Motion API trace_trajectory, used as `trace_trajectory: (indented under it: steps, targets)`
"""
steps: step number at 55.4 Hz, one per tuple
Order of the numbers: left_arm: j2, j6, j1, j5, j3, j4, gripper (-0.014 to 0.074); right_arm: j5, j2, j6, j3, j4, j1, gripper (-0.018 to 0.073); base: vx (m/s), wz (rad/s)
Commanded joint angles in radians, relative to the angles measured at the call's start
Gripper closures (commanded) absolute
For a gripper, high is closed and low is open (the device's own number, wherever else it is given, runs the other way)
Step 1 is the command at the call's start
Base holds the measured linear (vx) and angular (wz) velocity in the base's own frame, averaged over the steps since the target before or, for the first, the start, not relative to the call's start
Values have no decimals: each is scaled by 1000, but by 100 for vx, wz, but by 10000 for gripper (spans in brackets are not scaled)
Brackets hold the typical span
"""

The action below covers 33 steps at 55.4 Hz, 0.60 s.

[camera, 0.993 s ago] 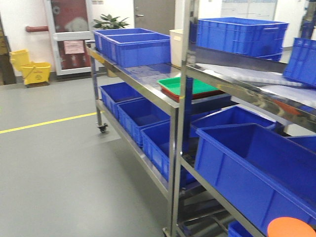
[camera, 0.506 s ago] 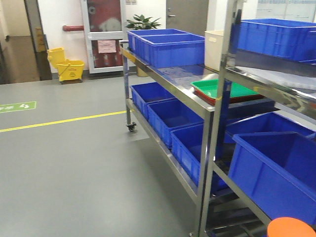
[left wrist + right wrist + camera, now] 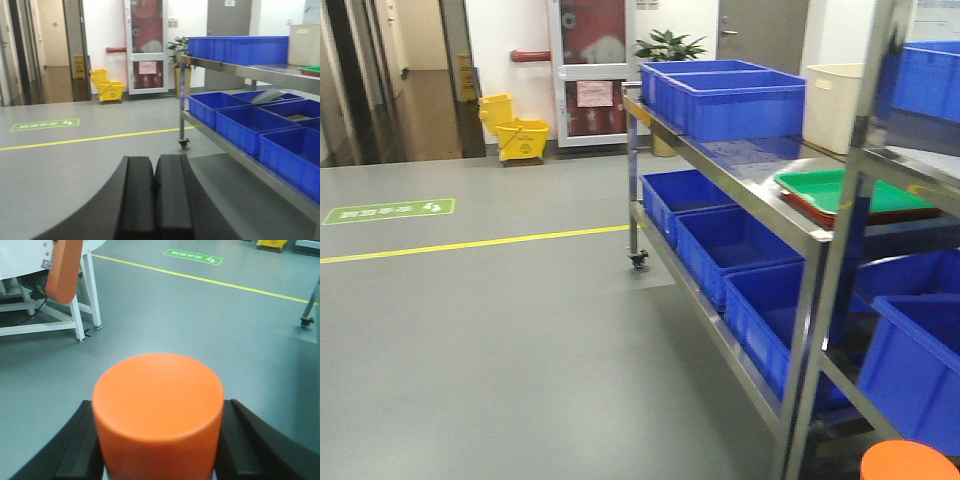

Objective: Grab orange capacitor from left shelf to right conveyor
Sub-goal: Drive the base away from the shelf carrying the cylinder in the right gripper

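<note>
- Orange capacitor: clear of the left shelf and carried over bare grey floor in front of it. Its rounded top faces the right wrist camera, and its printed side is not visible.
- Right gripper: the dark fingers are parted only by the capacitor's width and press on its two flanks.
- Left gripper: the pads lie flat against each other with nothing between them, aimed along the floor in front of the left shelf.
- Left shelf: steel rails carry blue bins on both levels and a green tray on the upper one. A yellow floor line runs away from the shelf's castered foot.
- Right conveyor: not identifiable in any view. A white metal frame stands well apart from the left shelf, and it cannot be told whether it belongs to the belt.
- Stage (judged): the pick is complete; transport and placing remain.
- Risks (judged): a smooth cylinder is held at two contacts only, so a jolt of the mobile base could make it slip, fall and roll under the left shelf. A turn made close to the shelf's uprights could knock it loose. If it tilts in the grip it would land on its edge and topple.
</note>
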Motion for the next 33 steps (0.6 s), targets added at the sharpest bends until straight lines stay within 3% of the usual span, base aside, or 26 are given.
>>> trace_trajectory:
  steps: [1,33]
  targets:
    - [-10,-1,-8,-82,32,-6,603,-88,1,-3,-30,-8,1,243,14,28]
    - [-10,-1,-9,-82,32,-6,603,-84,1,-3,-30,-8,1,243,18,31]
